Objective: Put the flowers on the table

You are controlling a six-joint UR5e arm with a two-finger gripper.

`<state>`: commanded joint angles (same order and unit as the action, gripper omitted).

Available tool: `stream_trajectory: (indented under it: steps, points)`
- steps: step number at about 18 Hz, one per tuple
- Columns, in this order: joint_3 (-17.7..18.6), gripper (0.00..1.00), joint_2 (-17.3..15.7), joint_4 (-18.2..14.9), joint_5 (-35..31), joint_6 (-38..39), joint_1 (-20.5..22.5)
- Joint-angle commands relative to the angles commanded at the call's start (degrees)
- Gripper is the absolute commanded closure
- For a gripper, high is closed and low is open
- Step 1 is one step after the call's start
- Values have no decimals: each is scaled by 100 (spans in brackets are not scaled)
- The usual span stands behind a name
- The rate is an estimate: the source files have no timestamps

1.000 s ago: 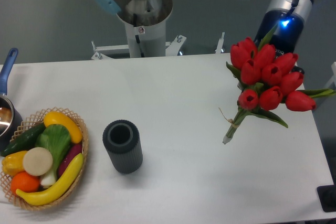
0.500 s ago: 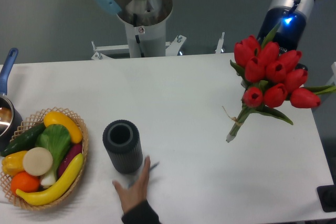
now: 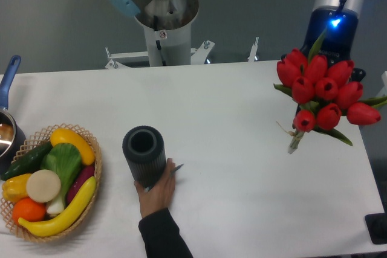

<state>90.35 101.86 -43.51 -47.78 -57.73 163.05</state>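
Note:
The flowers (image 3: 321,92), a bunch of red tulips with green leaves, hang in the air over the right side of the white table (image 3: 242,197). Their tied stems (image 3: 295,142) point down and to the left, high above the tabletop. My gripper (image 3: 355,74) is right behind the blooms, under the wrist with the blue light (image 3: 334,23). Its fingers are hidden by the tulips, and the bunch stays up with it.
A person's hand (image 3: 158,188) reaches in from the front edge and grips the dark grey ribbed cylinder (image 3: 144,155). A wicker basket (image 3: 91,149) of fruit and vegetables sits at front left, with a pot (image 3: 6,131) behind it. The arm's base (image 3: 163,22) stands behind the table.
The flowers have moved to the right with the arm, stems swinging right. A hand came in from the front and took hold of the cylinder, shifting it slightly.

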Motion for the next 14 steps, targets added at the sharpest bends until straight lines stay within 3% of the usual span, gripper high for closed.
stream_trajectory:
  steps: [5,11,14]
  points:
    - [18,60,246,-18,-1854,-300,-747]
    - [44,60,659,-70,-3411,-512,-1389]
    - [70,60,887,-254,-4316,-695,-1662]
